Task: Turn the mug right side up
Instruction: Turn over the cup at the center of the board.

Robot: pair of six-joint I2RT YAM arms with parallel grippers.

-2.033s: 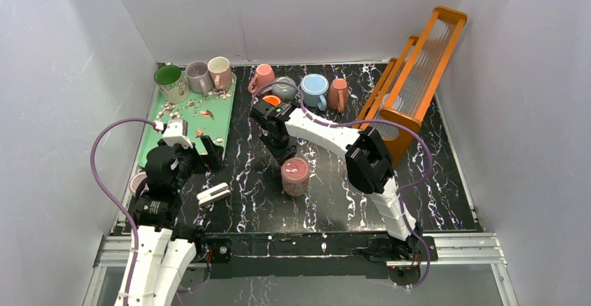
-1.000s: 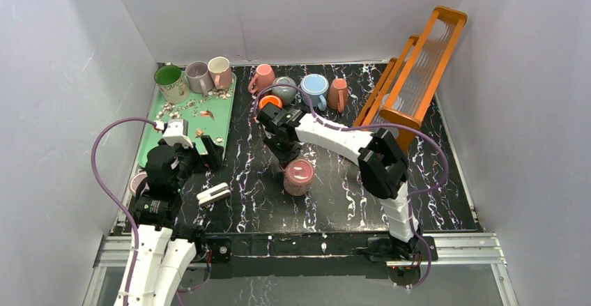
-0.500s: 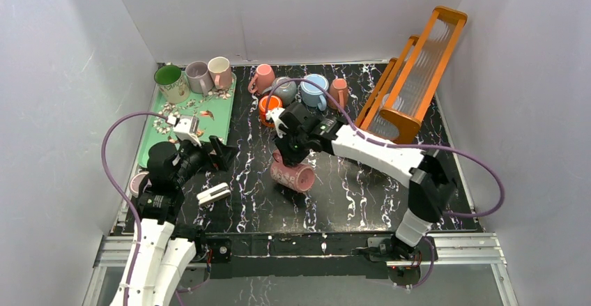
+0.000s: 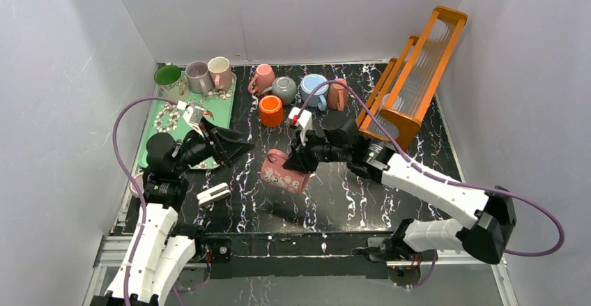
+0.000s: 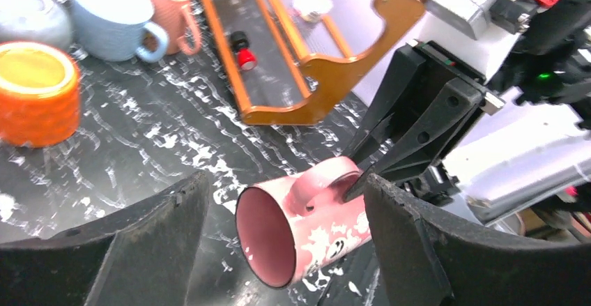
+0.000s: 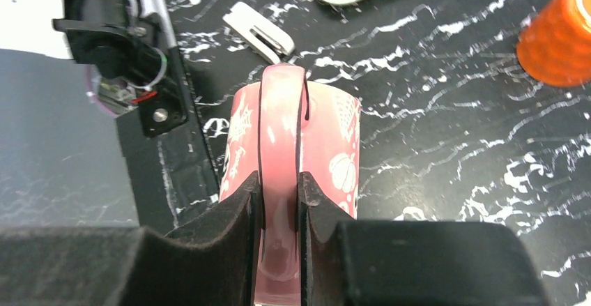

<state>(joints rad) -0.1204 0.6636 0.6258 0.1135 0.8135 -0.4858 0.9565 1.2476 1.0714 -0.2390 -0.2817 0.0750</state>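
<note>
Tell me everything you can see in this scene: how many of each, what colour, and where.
patterned mug: one, pink, mid-table, tipped on its side
orange cup: one, orange, behind the patterned mug
pink mug, grey mug, blue mug, salmon mug: one each, back row
green mug, mauve mug, cream mug: one each, far end of the tray
tray: one, green, back left, small bits scattered on it
rack: one, orange, back right
clip: one, white, front left
left pincer: open, left of the patterned mug
right pincer: shut on the patterned mug's handle
</note>
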